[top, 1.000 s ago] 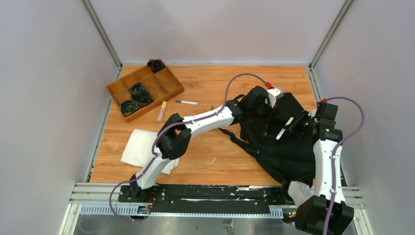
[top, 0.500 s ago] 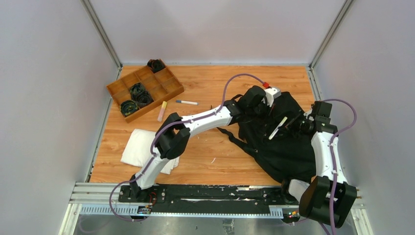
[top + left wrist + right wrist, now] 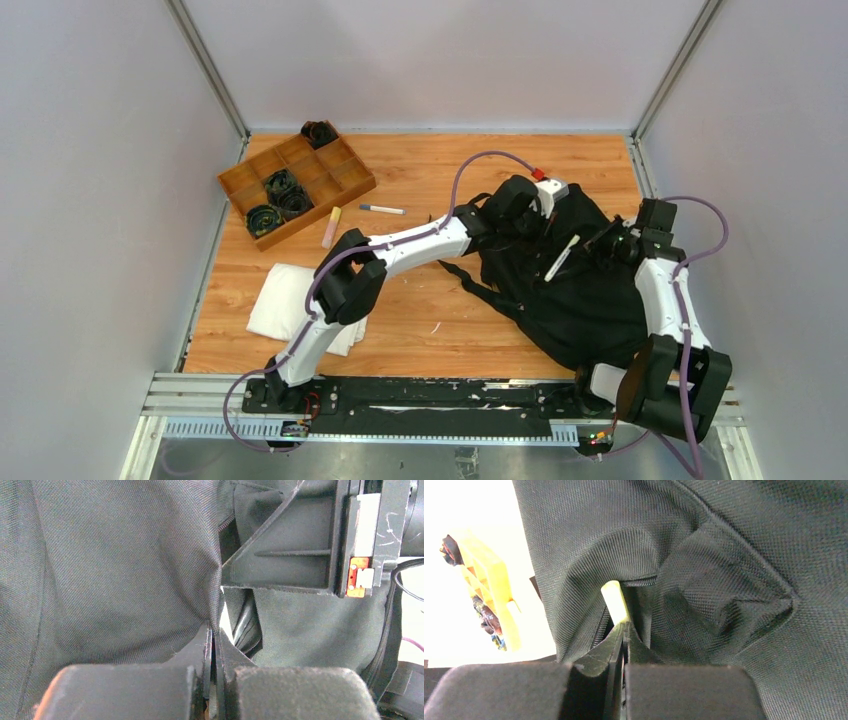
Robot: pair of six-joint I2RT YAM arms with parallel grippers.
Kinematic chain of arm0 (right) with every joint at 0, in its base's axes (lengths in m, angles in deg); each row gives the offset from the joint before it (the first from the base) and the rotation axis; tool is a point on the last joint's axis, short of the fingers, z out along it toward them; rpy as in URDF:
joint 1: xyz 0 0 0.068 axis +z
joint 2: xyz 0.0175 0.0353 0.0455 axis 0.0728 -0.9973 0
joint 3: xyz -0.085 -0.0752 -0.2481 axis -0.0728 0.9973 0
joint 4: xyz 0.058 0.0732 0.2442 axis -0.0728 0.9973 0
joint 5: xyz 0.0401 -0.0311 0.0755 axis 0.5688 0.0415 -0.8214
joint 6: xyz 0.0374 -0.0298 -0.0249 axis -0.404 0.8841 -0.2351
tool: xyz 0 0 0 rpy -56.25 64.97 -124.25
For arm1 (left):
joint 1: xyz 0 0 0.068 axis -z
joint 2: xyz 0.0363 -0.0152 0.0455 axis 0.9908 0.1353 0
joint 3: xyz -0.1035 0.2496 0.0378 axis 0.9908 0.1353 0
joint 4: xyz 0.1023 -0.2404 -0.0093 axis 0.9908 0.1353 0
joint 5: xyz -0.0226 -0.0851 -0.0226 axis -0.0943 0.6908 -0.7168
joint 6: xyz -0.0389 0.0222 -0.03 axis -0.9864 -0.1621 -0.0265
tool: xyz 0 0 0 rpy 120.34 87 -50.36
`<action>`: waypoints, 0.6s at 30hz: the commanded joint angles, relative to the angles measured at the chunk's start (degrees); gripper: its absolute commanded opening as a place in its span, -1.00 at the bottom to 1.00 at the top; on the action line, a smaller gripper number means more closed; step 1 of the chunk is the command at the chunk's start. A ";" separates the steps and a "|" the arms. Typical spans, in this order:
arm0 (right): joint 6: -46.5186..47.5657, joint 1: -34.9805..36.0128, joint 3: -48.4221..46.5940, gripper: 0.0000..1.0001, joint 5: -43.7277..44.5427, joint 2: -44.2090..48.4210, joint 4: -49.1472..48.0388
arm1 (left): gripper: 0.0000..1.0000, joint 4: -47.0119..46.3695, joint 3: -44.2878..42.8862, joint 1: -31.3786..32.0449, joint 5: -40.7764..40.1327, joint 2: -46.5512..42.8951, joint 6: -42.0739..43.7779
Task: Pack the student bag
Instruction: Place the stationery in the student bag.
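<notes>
Viewing from above, the bag (image 3: 585,305) lay right of centre, beneath 2 claws. The left claw (image 3: 548,212) pinched fabric by its opening. The right claw (image 3: 590,246) gripped a marker (image 3: 560,258), long axis slanting near-left over the bag.

Left wrist: jaws clamped on fabric.

Right wrist: the marker pointed into a fabric gap directly ahead, judged the opening.
</notes>
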 commanded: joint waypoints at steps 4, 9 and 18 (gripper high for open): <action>1.78 0.49 1.77 -0.39 0.75 2.98 -1.68 | -1.00 -2.87 -0.99 0.48 4.70 -3.71 -1.11; 2.40 0.67 5.21 0.01 -2.32 7.12 -1.61 | -1.00 -2.86 -0.73 0.16 4.86 -3.75 -1.28; 1.61 0.71 6.49 -0.54 -2.52 6.64 -1.02 | -1.00 -3.56 -0.36 0.11 5.27 -4.19 -1.73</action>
